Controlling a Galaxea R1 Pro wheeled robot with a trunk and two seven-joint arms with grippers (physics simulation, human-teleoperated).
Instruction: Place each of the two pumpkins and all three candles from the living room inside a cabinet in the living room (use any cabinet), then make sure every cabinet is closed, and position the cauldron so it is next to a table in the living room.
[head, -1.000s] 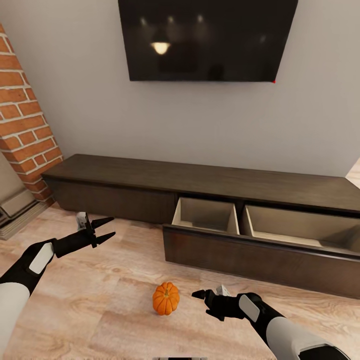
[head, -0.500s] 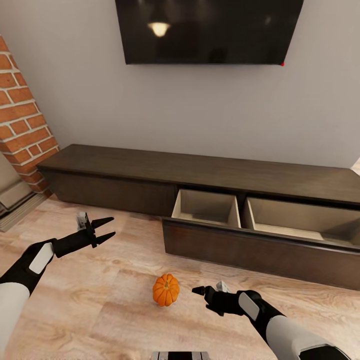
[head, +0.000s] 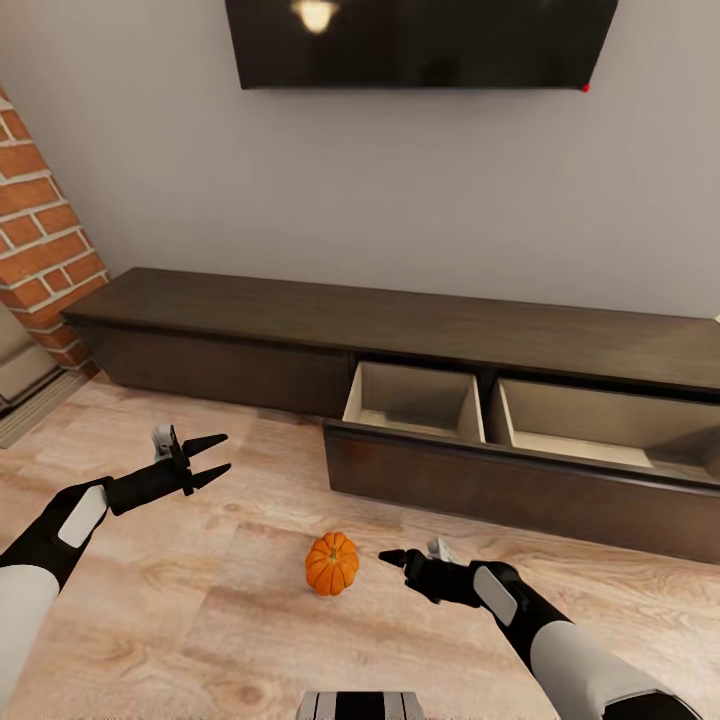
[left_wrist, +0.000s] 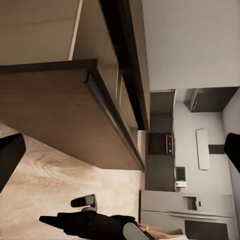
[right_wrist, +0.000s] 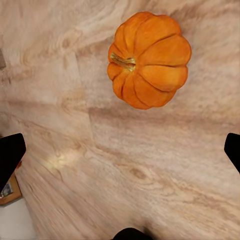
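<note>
The view has been tilted down and closer, so the ribbed orange pumpkin (head: 332, 563) now sits lower centre on the plank floor, just beside the wide-open right gripper (head: 405, 563), the long dark brown cabinet (head: 400, 345) drawer open above, while the left gripper (head: 212, 458) is held spread and empty.

One pumpkin (head: 332, 563) sits on the floor (head: 200, 620). One long cabinet (head: 300, 330) runs along the far wall, with two open drawer compartments (head: 415, 400) to the right. One black screen (head: 420, 40) hangs above. Two grippers: left gripper (head: 205, 460), right gripper (head: 400, 560).
</note>
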